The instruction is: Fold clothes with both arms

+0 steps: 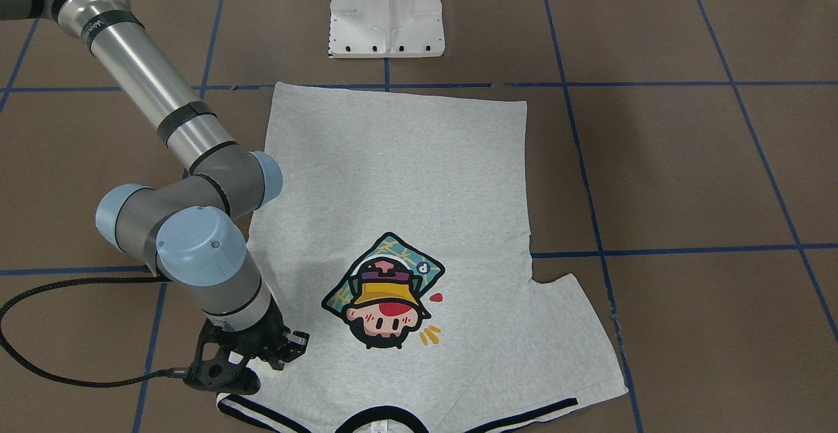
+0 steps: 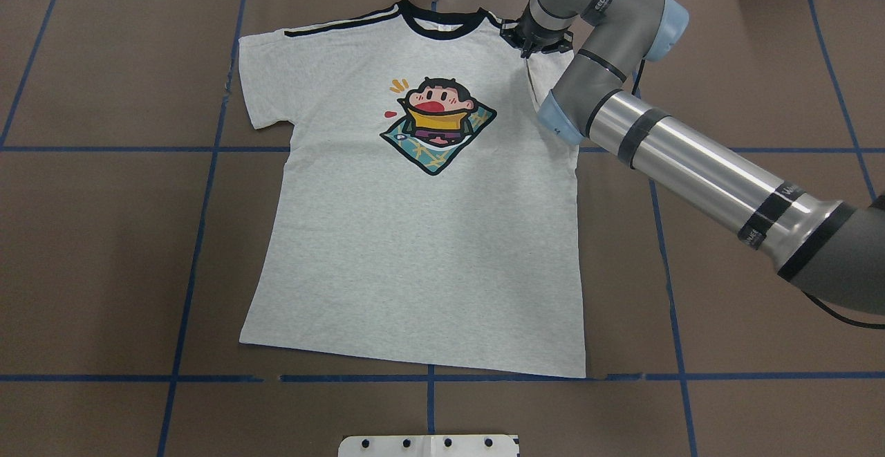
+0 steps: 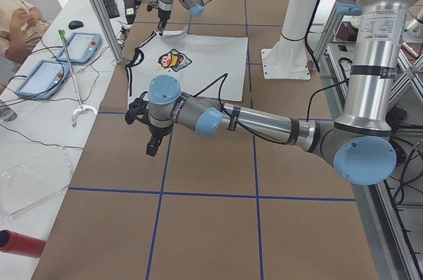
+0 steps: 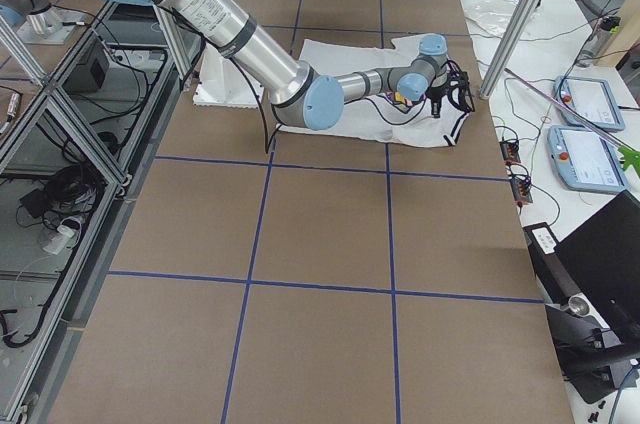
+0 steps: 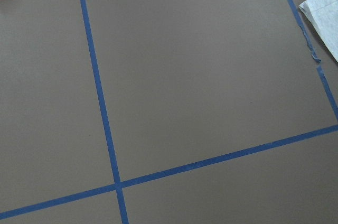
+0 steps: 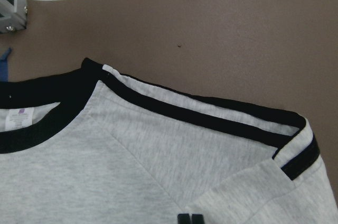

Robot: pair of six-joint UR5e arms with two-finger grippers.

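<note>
brown worktop, grey tee lying flat, one hand at its shoulder

brown paper crossed by blue tape lines (image 1: 655,250) covers the worktop (image 1: 687,171).

front-facing view: the t-shirt (image 1: 406,171) lies flat and face up, with its cartoon print (image 1: 386,292) near the collar (image 1: 380,420). the right hand (image 1: 283,354) sits over the shoulder beside the print, on the robot's right, where that sleeve is turned in over the body. the other sleeve (image 1: 569,341), across the print, lies spread.

overhead view: the hem (image 2: 415,367) is the edge farthest from the print.

left side view: the left hand (image 3: 151,144) hangs over bare worktop, well apart from the print. i cannot tell whether it is clenched or released.

right wrist view: the fingertips (image 6: 184,217) are pressed together and creases run up to them, so i judge them clenched on a pinch of cloth.

the knit looks light and limp. it will sag, drag and wrinkle rather than hold shape. the shoulder seam and the hem corners, where the cloth is doubled, look like the surest holds.
</note>
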